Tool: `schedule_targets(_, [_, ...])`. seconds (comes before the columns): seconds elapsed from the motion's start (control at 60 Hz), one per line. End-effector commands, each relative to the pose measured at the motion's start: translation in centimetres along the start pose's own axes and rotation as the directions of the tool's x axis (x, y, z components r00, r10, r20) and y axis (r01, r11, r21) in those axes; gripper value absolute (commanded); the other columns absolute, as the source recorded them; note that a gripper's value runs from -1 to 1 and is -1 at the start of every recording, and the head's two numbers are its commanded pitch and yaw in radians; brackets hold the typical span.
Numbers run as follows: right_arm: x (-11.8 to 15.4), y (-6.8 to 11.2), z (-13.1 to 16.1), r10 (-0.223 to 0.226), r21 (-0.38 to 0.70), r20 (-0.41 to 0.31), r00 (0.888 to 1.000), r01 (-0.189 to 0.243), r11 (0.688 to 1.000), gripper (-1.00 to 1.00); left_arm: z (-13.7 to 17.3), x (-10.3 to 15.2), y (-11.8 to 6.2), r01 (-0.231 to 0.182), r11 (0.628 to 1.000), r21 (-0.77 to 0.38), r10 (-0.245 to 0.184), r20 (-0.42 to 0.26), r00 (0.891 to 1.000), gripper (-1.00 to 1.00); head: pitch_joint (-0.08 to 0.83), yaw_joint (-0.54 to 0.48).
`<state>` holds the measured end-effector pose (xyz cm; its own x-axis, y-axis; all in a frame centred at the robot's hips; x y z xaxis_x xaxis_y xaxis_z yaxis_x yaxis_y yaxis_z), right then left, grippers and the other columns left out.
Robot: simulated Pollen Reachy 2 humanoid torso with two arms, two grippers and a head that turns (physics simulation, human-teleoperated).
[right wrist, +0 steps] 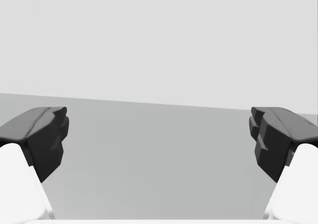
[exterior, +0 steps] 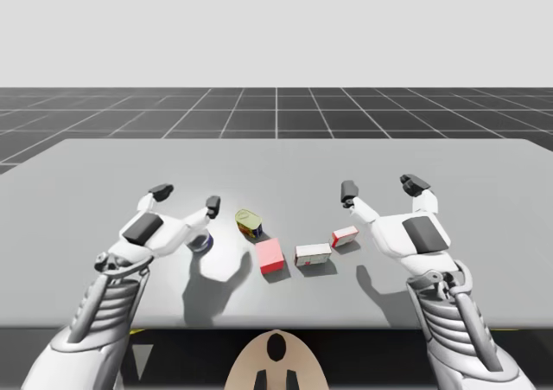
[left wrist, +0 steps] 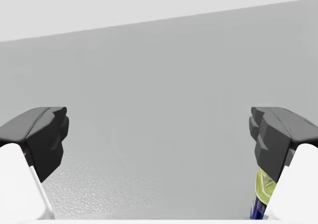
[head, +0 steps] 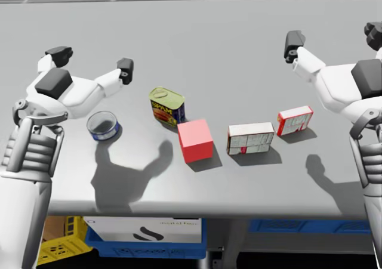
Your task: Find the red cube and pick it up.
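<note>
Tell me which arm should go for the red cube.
Left, probably: my left gripper is open and nearer the red cube; the white box and red-and-white box lie between it and my right gripper.

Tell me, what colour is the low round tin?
The low round tin is blue with a silvery top, clearest in the head view.
</note>
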<state>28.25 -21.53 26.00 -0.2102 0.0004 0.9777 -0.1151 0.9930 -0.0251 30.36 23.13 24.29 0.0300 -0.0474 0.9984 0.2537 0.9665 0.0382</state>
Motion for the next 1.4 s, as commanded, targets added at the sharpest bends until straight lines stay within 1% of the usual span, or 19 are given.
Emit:
schedule_targets(0.017, [-0.1, 0.1, 0.0, -0.014, -0.004, -0.003, 1.0, 0.014, 1.0, -1.0, 1.4, 0.7, -0.4, -0.019, 0.98, -0.199, 0.011, -0.04, 0.999, -1.0, 0.721, 0.04])
schedule_targets(0.05, [-0.1, 0.1, 0.0, -0.014, -0.004, -0.003, 1.0, 0.014, 1.0, -1.0, 2.1, 0.8, -0.6, -0.012, 0.96, -0.279, -0.005, -0.058, 0.998, -1.0, 0.721, 0.04])
schedule_targets(0.083, [-0.1, 0.0, -0.1, -0.015, -0.004, -0.003, 1.0, 0.014, 1.0, -1.0, 2.5, 0.7, -0.8, -0.002, 0.949, -0.316, -0.021, -0.07, 0.997, -1.0, 0.721, 0.05])
schedule_targets(0.117, [-0.1, 0.0, -0.1, -0.015, -0.004, -0.003, 1.0, 0.015, 1.0, -1.0, 3.0, 0.6, -0.9, 0.01, 0.926, -0.377, -0.047, -0.089, 0.995, -1.0, 0.721, 0.05])
schedule_targets(0.167, [-0.1, 0.0, -0.1, -0.015, -0.005, -0.004, 1.0, 0.015, 1.0, -1.0, 3.9, 0.2, -1.0, 0.012, 0.882, -0.472, -0.076, -0.118, 0.99, -1.0, 0.721, 0.05])
schedule_targets(0.25, [-0.1, -0.1, -0.2, -0.014, -0.005, -0.004, 1.0, 0.014, 1.0, -1.0, 4.7, -0.5, -1.1, -0.003, 0.828, -0.56, -0.098, -0.15, 0.984, -1.0, 0.721, 0.05])
schedule_targets(0.35, [-0.2, -0.1, -0.2, -0.014, -0.006, -0.005, 1.0, 0.014, 1.0, -1.0, 5.4, -2.2, -1.6, 0.016, 0.772, -0.636, -0.161, -0.171, 0.972, -1.0, 0.72, 0.06])
schedule_targets(0.45, [-0.2, -0.1, -0.2, -0.013, -0.006, -0.005, 1.0, 0.013, 1.0, -1.0, 5.3, -3.4, -1.9, -0.009, 0.734, -0.679, -0.174, -0.201, 0.964, -1.0, 0.72, 0.06])
schedule_targets(0.483, [-0.2, -0.1, -0.2, -0.013, -0.006, -0.004, 1.0, 0.013, 1.0, -1.0, 5.2, -4.1, -2.3, -0.018, 0.712, -0.702, -0.182, -0.209, 0.961, -1.0, 0.72, 0.06])
schedule_targets(0.517, [-0.2, -0.1, -0.2, -0.012, -0.006, -0.004, 1.0, 0.012, 1.0, -1.0, 5.0, -4.6, -2.6, -0.015, 0.701, -0.713, -0.191, -0.208, 0.959, -1.0, 0.72, 0.06])
schedule_targets(0.55, [-0.2, -0.1, -0.2, -0.012, -0.006, -0.004, 1.0, 0.012, 1.0, -1.0, 4.8, -5.0, -2.9, -0.014, 0.692, -0.722, -0.193, -0.203, 0.96, -1.0, 0.72, 0.06])
schedule_targets(0.633, [-0.2, -0.2, -0.2, -0.013, -0.006, -0.002, 1.0, 0.013, 1.0, -1.0, 4.0, -6.0, -3.6, -0.036, 0.666, -0.745, -0.169, -0.198, 0.965, -1.0, 0.719, 0.06])
schedule_targets(0.817, [-0.3, -0.1, -0.3, -0.01, 0.0, -0.001, 1.0, 0.01, 1.0, -1.0, 2.0, -6.9, -5.2, -0.058, 0.649, -0.759, -0.157, -0.208, 0.966, -1.0, 0.721, 0.06])
schedule_targets(0.9, [-0.3, -0.2, -0.3, -0.01, -0.001, 0.001, 1.0, 0.01, 1.0, -1.0, 0.9, -7.2, -5.9, -0.065, 0.647, -0.76, -0.164, -0.222, 0.961, -1.0, 0.722, 0.06])
schedule_targets(1.05, [-0.2, -0.2, -0.2, -0.008, 0.0, 0.004, 1.0, 0.008, 1.0, -1.0, -0.7, -7.8, -7.0, -0.066, 0.658, -0.75, -0.172, -0.235, 0.957, -1.0, 0.724, 0.06])
schedule_targets(1.083, [-0.2, -0.2, -0.2, -0.008, 0.0, 0.004, 1.0, 0.008, 1.0, -1.0, -1.3, -7.9, -7.3, -0.075, 0.663, -0.745, -0.168, -0.246, 0.955, -1.0, 0.725, 0.06])
schedule_targets(1.233, [-0.2, -0.2, -0.1, -0.008, 0.003, 0.01, 1.0, 0.008, 1.0, -1.0, -2.5, -8.2, -8.0, -0.066, 0.671, -0.739, -0.182, -0.25, 0.951, -1.0, 0.727, 0.05])
schedule_targets(1.333, [-0.2, -0.3, -0.1, -0.009, 0.005, 0.012, 1.0, 0.008, 1.0, -1.0, -3.1, -8.3, -8.5, -0.058, 0.675, -0.736, -0.186, -0.246, 0.951, -1.0, 0.728, 0.05])
schedule_targets(1.4, [-0.2, -0.3, -0.1, -0.009, 0.006, 0.014, 1.0, 0.009, 1.0, -1.0, -3.5, -8.5, -9.0, -0.056, 0.67, -0.74, -0.193, -0.247, 0.95, -1.0, 0.729, 0.05])
